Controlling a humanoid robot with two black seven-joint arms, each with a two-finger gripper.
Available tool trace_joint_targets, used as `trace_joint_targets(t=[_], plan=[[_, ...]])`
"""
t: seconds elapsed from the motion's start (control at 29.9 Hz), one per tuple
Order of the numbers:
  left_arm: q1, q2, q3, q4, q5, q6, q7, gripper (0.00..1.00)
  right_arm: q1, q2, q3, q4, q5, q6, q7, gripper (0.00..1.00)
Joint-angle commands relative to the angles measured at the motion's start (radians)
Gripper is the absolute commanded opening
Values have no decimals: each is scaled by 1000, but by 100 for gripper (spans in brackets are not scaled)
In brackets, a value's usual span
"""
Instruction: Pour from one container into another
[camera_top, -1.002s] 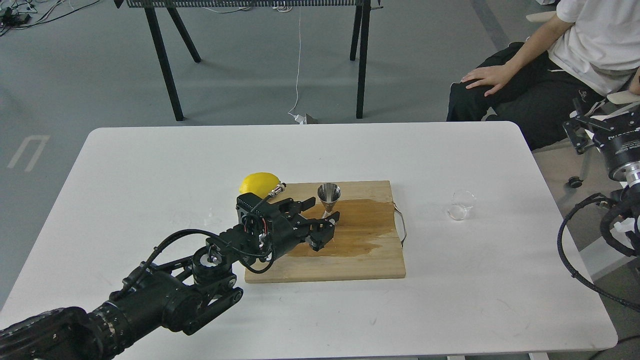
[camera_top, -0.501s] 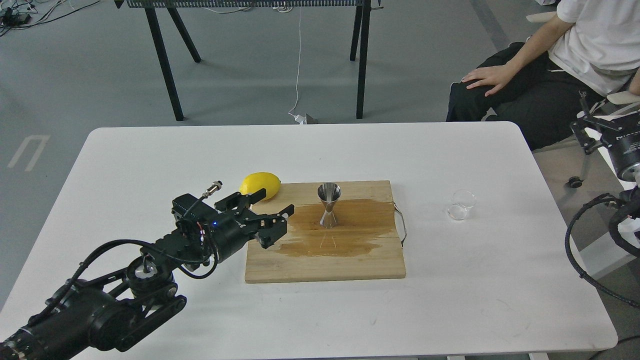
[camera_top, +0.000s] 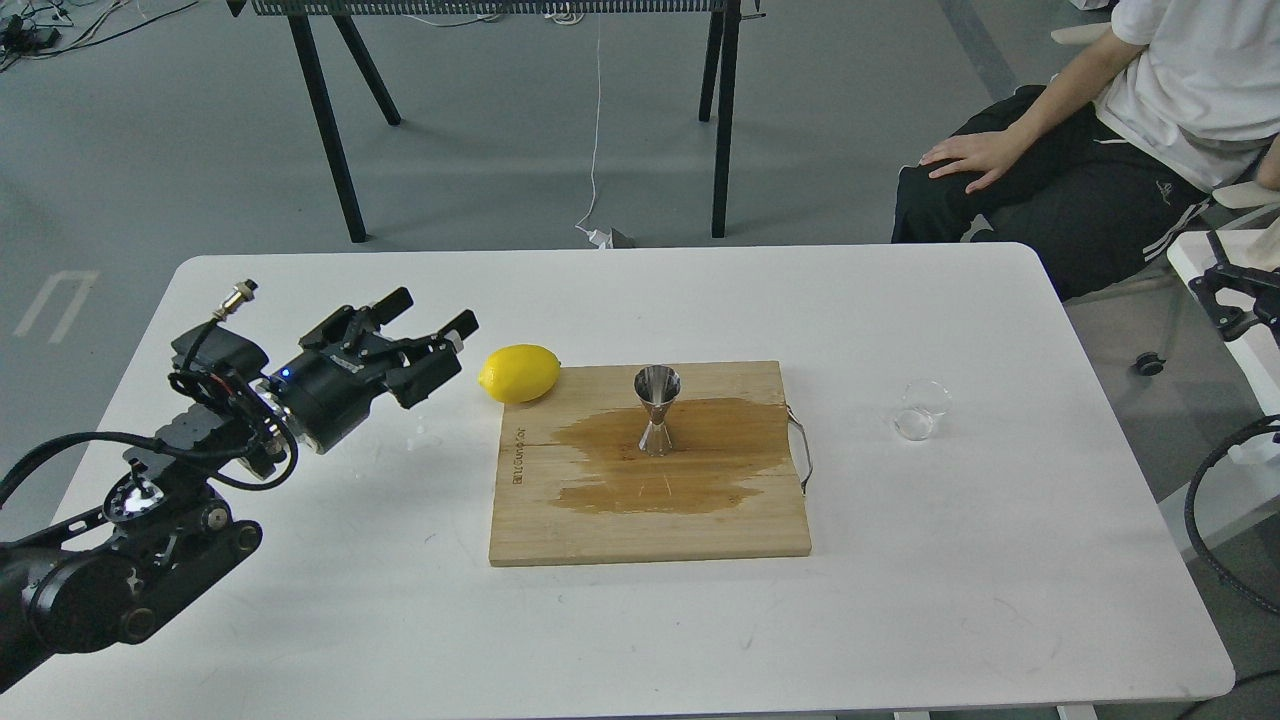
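Surface: white, rounded corners; carries all the task's things.
Board: wooden, lying flat near the middle of the surface; a metal handle sits at its right edge; a large dark wet patch spreads over its centre.
Jigger: shiny steel, hourglass-shaped, standing upright on the board inside the wet patch, its open mouth facing up.
Cup: small, clear glass, on the bare surface to the right of the board, well apart from the jigger and clear of the handle; whether it holds liquid cannot be told.
Lemon: yellow, on the surface just beside the board's far left corner.
Left arm: black, entering from the lower left, cables looped around its wrist.
Left gripper: fingers spread apart, holding nothing; raised over the surface to the left of the lemon, near it but not touching, well apart from the jigger.
Right arm: only a small black part and a cable show at the right edge, off the surface; its gripper is partly out of the frame.
Person: seated beyond the surface's far right corner, one hand resting on a knee.
Background: grey floor; black legs of another table behind.
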Motion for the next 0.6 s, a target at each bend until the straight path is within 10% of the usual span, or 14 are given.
trace_joint_targets(t=[0.0, 0.57], plan=[[-38, -8, -89, -17, -177, -12, -4, 99, 1, -42, 1, -4, -22, 0, -46, 100], [-178, -12, -285, 186, -1445, -388, -38, 100, -304, 5, -5, 229, 375, 0, -87, 99]])
